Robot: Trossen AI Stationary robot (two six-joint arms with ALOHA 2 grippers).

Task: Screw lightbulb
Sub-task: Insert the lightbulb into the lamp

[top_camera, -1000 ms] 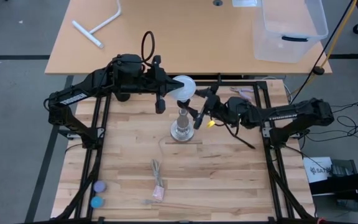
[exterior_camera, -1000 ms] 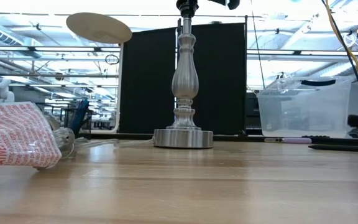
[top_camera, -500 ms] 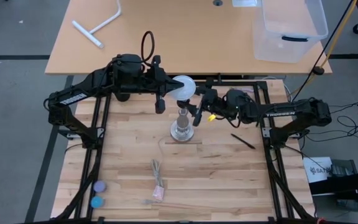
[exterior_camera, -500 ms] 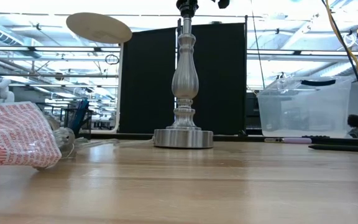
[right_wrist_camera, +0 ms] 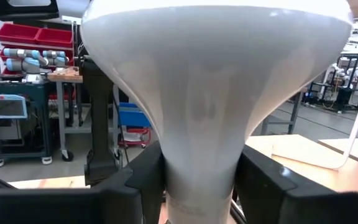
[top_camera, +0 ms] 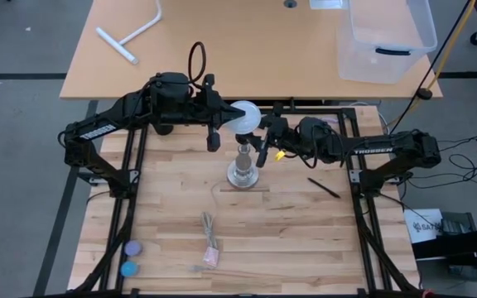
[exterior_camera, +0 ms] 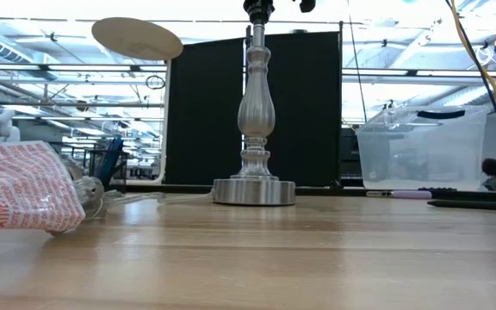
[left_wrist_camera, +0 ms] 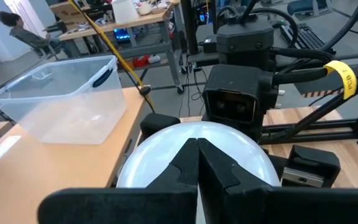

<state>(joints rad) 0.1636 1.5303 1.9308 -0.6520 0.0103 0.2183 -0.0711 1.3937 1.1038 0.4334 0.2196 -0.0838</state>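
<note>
Half-hidden lightbulb between fingers

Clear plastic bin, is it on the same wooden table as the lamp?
No, the clear bin sits on the separate tan table beyond the lamp.

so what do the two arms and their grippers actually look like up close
Both arms are matte black with boxy segments joined by rounded joints and white lettering along the forearms. The left gripper has long, straight dark fingers and a black cable looping above its wrist. The right gripper has a boxy black camera housing, a yellow tag and black cables.
</note>
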